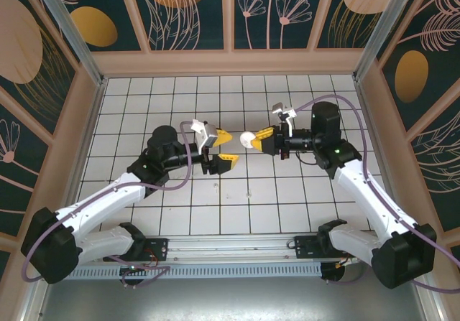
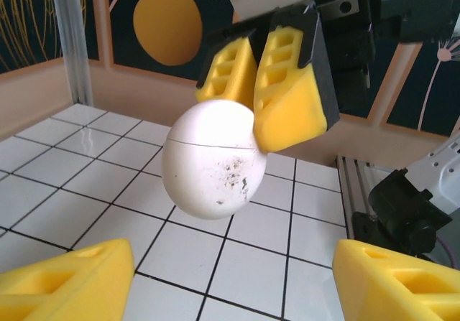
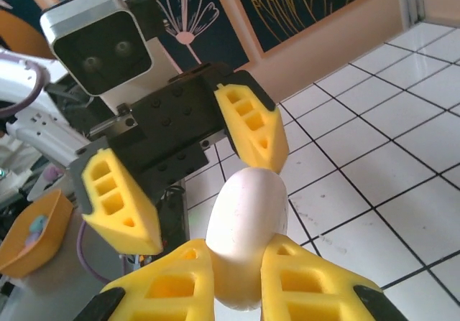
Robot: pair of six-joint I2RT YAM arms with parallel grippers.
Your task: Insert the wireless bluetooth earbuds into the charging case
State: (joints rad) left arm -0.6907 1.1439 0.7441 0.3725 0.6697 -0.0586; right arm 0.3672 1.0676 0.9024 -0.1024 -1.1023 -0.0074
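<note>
Case [image 2: 214, 159]: closed, held above surface [image 1: 287, 199], centre of top view.
Right fingers [image 2: 291, 98]: pinching case at one end.
Left fingers [image 2: 65, 281]: spread, facing case, just beside it.

The charging case [image 1: 248, 140] hangs above the middle of the counter [image 1: 129, 98], clear of its surface, between the fingers of the right claw [image 1: 256, 142]. The left claw [image 1: 228, 149] is just to its left, facing it.
</note>
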